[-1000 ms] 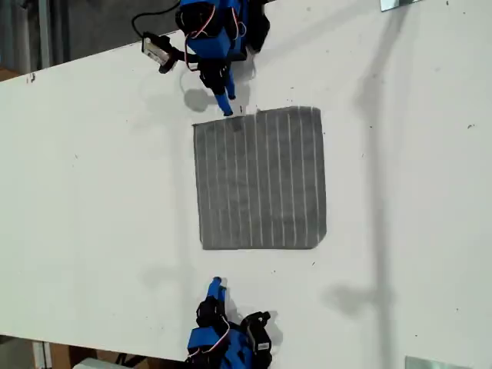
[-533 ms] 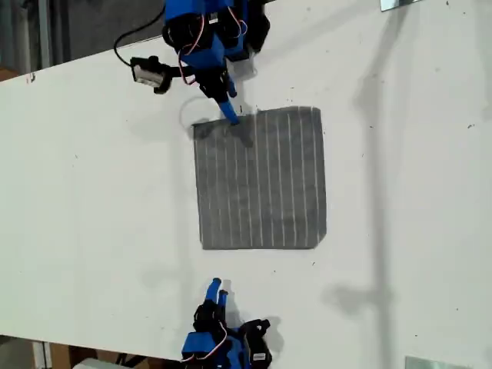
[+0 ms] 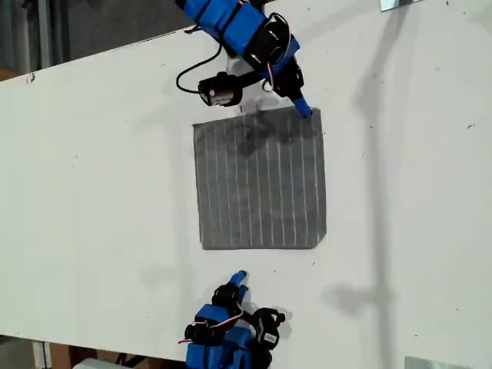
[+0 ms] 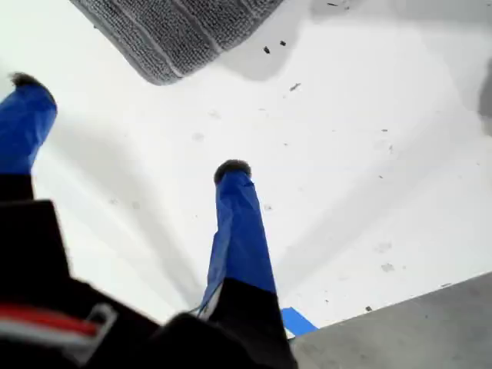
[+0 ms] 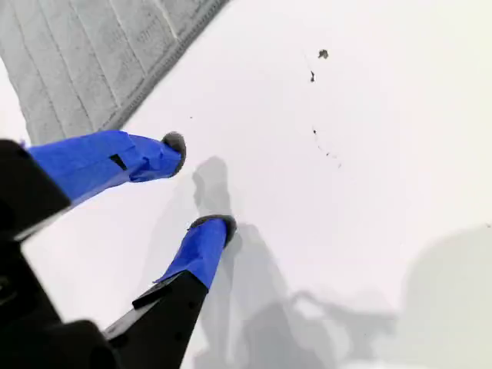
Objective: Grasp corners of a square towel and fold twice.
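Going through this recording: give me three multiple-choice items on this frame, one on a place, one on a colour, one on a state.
1. In the exterior view, the upper arm's gripper tip is at which corner of the towel?
A. top left
B. top right
C. bottom right

2. What colour are the fingers of my first gripper?
A. blue
B. red
C. yellow

3. How does the towel lie?
A. folded in half
B. bunched in a gripper
C. flat and unfolded

Key:
1 B: the upper arm's gripper ends at the top right corner of the towel in the exterior view.
2 A: the first wrist view shows my first gripper with blue fingers, spread apart and holding nothing.
3 C: the towel shows as one full striped square on the table.
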Motion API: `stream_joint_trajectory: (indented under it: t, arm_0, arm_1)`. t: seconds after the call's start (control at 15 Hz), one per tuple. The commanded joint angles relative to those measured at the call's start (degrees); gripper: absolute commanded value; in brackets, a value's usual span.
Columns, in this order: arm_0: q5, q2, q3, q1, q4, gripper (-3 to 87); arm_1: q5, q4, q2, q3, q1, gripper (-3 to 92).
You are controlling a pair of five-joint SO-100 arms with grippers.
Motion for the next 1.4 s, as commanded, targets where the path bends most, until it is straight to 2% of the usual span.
stream_joint_trajectory:
  t: [0.0, 0.93, 1.07, 1.33]
  arm_0:
    - [1.2, 1.8, 1.8, -2.6, -2.6, 16.6]
    - [3.2, 6.9, 6.2, -4.7, -4.5, 17.0]
    - [3.3, 6.9, 6.2, -4.7, -4.6, 17.0]
    - [2.9, 6.9, 6.3, -4.4, -4.7, 16.6]
  arm_1:
    - [1.1, -5.5, -4.5, -1.1, -2.3, 42.1]
    - [-1.3, -16.3, -11.9, 3.5, 1.7, 40.0]
    - [-1.7, -21.5, -12.7, 7.5, 2.5, 38.4]
    - [-3.7, -39.4, -12.4, 18.5, 4.8, 33.8]
